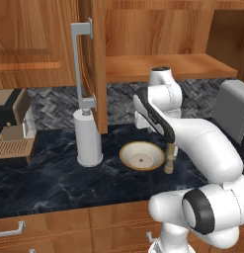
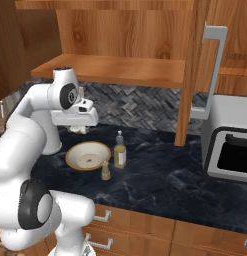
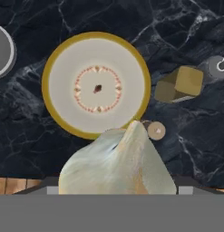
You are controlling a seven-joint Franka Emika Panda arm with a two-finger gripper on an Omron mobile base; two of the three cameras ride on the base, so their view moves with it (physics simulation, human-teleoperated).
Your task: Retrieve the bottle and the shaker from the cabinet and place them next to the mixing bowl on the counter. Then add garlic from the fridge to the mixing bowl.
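From the left base view, my arm bends over the dark marble surface [image 1: 54,183] and hides most of my claw. The mixing bowl [image 1: 142,156] sits in front of it, a white paper-towel roll [image 1: 89,138] stands to its left, and the shaker [image 1: 169,159] stands upright just right of the bowl's rim. An open cabinet door [image 1: 96,64] hangs above the roll.

From the right base view, my claw [image 2: 80,128] hovers above the far rim of the mixing bowl [image 2: 88,155] with something pale — the garlic [image 2: 79,129] — between its fingers. The bottle [image 2: 120,150] stands upright just right of the bowl, and the shaker [image 2: 105,171] stands just in front of the bottle. A toaster oven [image 2: 229,145] sits at the far right.

In the hand view, the garlic bulb [image 3: 118,165] is gripped in my claw, low in frame — below it lie the yellow-rimmed bowl [image 3: 96,84], the shaker's round top [image 3: 156,130] and the bottle [image 3: 180,84], seen from above.
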